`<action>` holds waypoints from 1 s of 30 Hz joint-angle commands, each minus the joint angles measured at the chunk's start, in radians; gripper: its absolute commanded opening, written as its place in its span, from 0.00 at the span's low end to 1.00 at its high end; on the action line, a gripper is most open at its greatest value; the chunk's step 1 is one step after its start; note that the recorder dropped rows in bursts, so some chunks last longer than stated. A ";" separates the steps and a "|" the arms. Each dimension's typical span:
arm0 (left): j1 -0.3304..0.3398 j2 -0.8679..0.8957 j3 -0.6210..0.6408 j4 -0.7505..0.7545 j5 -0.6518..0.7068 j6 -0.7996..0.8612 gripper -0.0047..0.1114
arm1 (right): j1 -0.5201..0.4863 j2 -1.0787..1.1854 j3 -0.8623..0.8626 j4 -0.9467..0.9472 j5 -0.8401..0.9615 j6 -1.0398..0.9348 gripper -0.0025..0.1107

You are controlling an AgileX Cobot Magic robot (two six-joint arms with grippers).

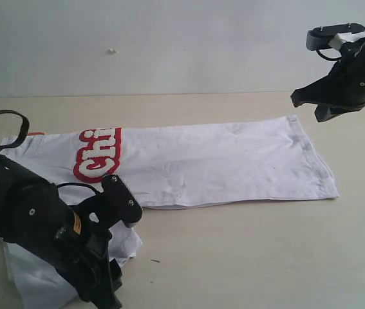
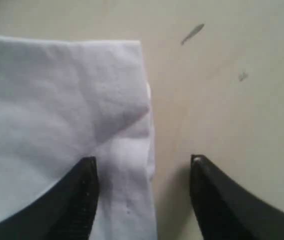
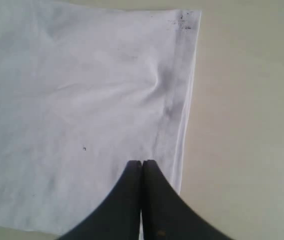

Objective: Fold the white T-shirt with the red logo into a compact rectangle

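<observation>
The white T-shirt lies in a long band across the table, its hem at the right end. The red logo shows near the left end, partly folded under. A loose part of the shirt spreads out at the lower left under my left arm. My left gripper is open over the edge of that part, with one finger above cloth and the other above bare table, holding nothing. My right gripper is shut and empty, raised above the hem end.
The beige table shows in front of the shirt and to its right. A small dark speck lies on it near the loose cloth. A pale wall runs behind the table.
</observation>
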 commanded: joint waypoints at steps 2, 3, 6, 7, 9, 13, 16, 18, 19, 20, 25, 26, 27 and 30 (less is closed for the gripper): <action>-0.002 0.037 0.000 0.016 -0.038 -0.007 0.23 | -0.005 -0.009 0.005 0.001 -0.018 -0.013 0.02; -0.002 0.037 0.000 0.016 -0.028 -0.007 0.15 | -0.005 -0.009 0.005 0.001 -0.018 -0.013 0.02; -0.002 0.035 -0.011 0.032 0.029 -0.002 0.05 | -0.005 -0.009 0.005 0.001 -0.018 -0.017 0.02; -0.002 0.032 -0.024 0.046 0.066 -0.002 0.04 | -0.005 -0.009 0.005 0.001 -0.018 -0.017 0.02; -0.004 0.021 -0.051 0.078 0.144 -0.002 0.04 | -0.005 -0.009 0.005 0.001 -0.018 -0.017 0.02; -0.004 -0.025 -0.117 0.172 0.282 -0.008 0.04 | -0.005 -0.009 0.005 0.001 -0.018 -0.017 0.02; -0.004 -0.069 -0.163 0.273 0.321 -0.018 0.04 | -0.005 -0.009 0.005 0.001 -0.018 -0.017 0.02; -0.004 -0.096 -0.187 0.381 0.325 -0.038 0.04 | -0.005 -0.009 0.005 0.001 -0.018 -0.017 0.02; -0.004 -0.104 -0.192 0.431 0.325 -0.043 0.04 | -0.005 -0.009 0.005 0.001 -0.018 -0.017 0.02; -0.004 -0.110 -0.201 0.503 0.325 -0.055 0.04 | -0.005 -0.009 0.005 0.001 -0.018 -0.017 0.02; -0.004 -0.108 -0.210 0.846 0.310 -0.062 0.04 | -0.005 -0.009 0.005 0.001 -0.018 -0.019 0.02; -0.004 -0.103 -0.210 0.904 0.293 -0.062 0.04 | -0.005 -0.009 0.005 0.001 -0.020 -0.018 0.02; -0.004 -0.101 -0.210 0.960 0.267 -0.062 0.04 | -0.005 -0.009 0.005 0.001 -0.024 -0.018 0.02; -0.002 -0.086 -0.210 1.093 0.157 -0.062 0.04 | -0.005 -0.007 0.005 0.001 -0.031 -0.018 0.02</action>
